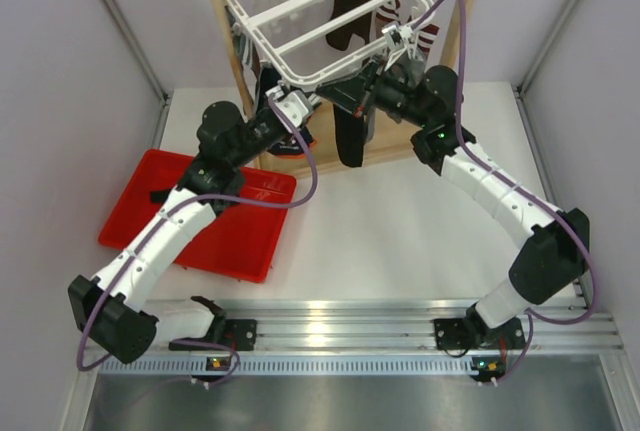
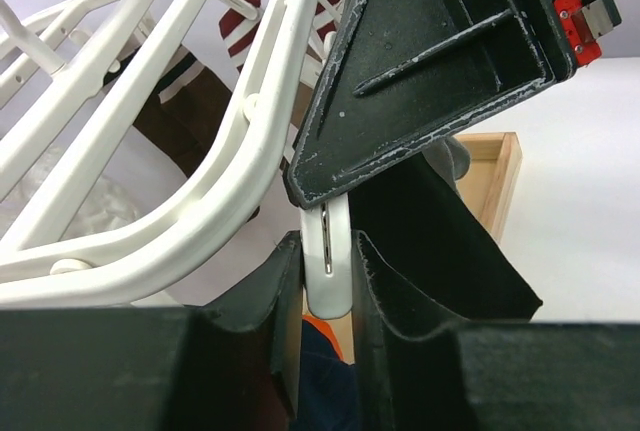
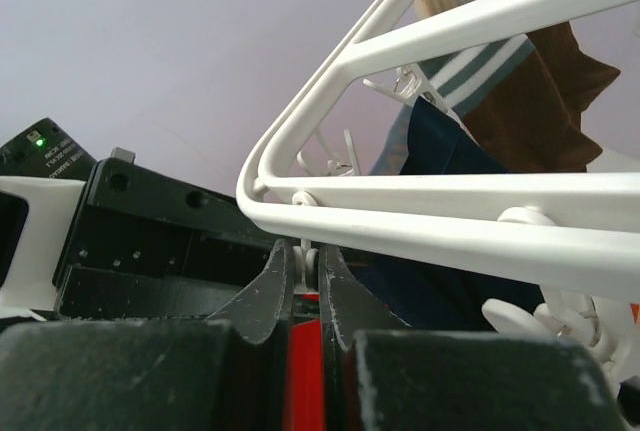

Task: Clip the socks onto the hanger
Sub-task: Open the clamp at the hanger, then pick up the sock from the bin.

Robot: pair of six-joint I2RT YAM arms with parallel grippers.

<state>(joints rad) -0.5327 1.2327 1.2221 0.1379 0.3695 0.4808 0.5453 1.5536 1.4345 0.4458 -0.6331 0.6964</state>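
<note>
At the hanger's (image 2: 258, 111) near corner, my left tool (image 2: 326, 246) is pinching a white clip (image 2: 328, 286), one finger pressing on each side. The clip is hanging just under the curved rim bar.

My right tool (image 3: 305, 261) is sitting right above that clip, its tip nearly touching it. Its fingers are showing only a thin slit between them. I cannot tell whether anything is caught in it.

A black sock (image 1: 350, 141) is hanging straight down from under the right tool, just beside the clip, its top edge hidden behind that tool's finger.

The hanger is hanging tilted inside a wooden frame (image 1: 228, 41), up off the counter (image 1: 400, 241). On its left side a brown sock (image 3: 540, 101) with a grey-and-white striped cuff is hanging from a clip, with navy fabric (image 3: 440, 161) just beside it.

A red tray (image 1: 210, 226) is lying on the counter at left, partly under my left arm, well apart from the hanger.
</note>
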